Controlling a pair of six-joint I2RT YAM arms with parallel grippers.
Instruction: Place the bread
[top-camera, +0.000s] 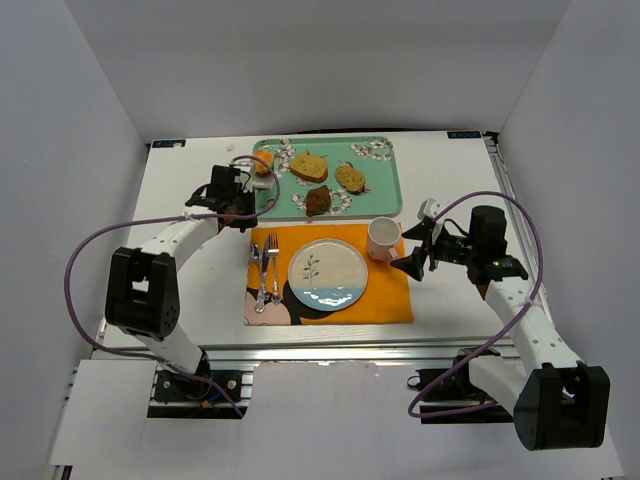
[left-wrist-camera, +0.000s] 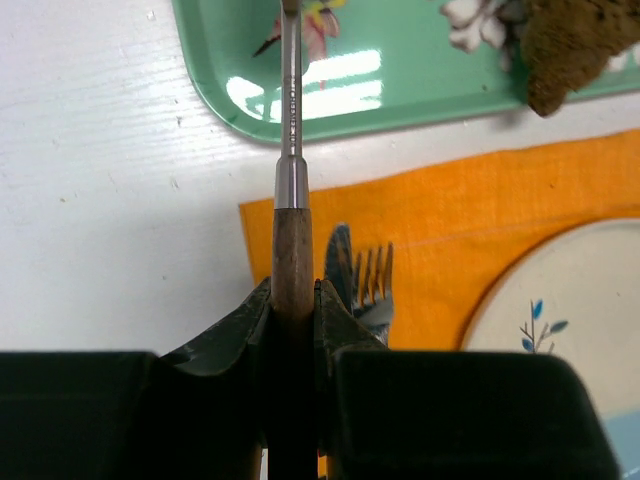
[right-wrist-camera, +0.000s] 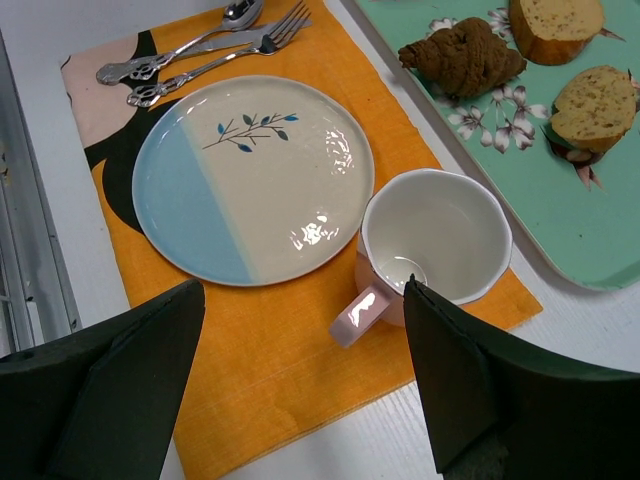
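- White-walled booth, white table (top-camera: 450, 190); bread (top-camera: 263, 162) sits at the left end of the green tray (top-camera: 390, 205), not on the plate (right-wrist-camera: 250, 180).
- Left gripper (left-wrist-camera: 294, 295): jaws clamped on a wooden-handled tool (left-wrist-camera: 291, 240), whose metal shaft reaches over the tray toward the bread; can't tell if it touches.
- Right gripper (right-wrist-camera: 303, 290): jaws wide, holding nothing, near the cup (right-wrist-camera: 435, 235).
- Step, likely: pickup with the tool. Next: secure the bread, carry it level, probably to the plate.
- Bread is round: no long axis, dome up, points nowhere.

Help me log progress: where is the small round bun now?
Top view: the bun is at the green tray's left end, left of the tan bread slice, near the left gripper.
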